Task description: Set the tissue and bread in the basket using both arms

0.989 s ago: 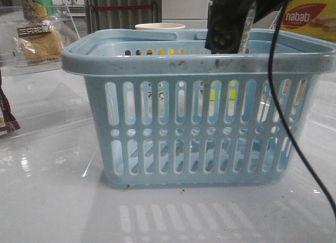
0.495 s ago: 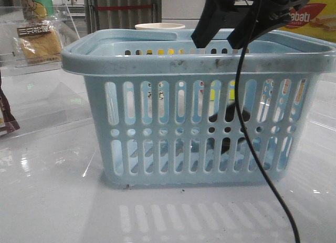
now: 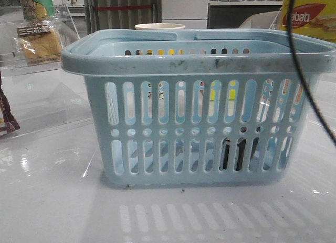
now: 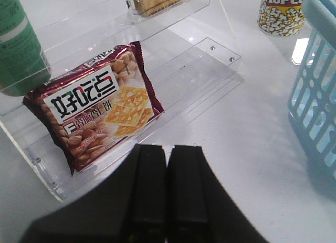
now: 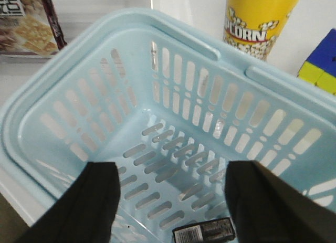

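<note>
A maroon snack packet (image 4: 97, 106) leans in a clear acrylic rack (image 4: 210, 59) on the counter (image 3: 52, 201). A popcorn cup (image 5: 257, 20), a Rubik's cube (image 5: 321, 64) and a nabati box (image 3: 310, 20) stand nearby.

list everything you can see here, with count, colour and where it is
basket: 1, light blue, centre of table
tissue: 1, black, on basket floor
bread: 1, tan in clear wrapper, upper tier of clear stand, far left
snack packet: 1, maroon, lower tier of clear stand
clear stand: 1, transparent, left of basket
popcorn tub: 1, yellow, behind basket
nabati box: 1, yellow-red, far right
green bottle: 1, on the stand
cube: 1, blue-yellow, beside tub
left gripper: black, shut, empty
right gripper: black, open above basket
</note>
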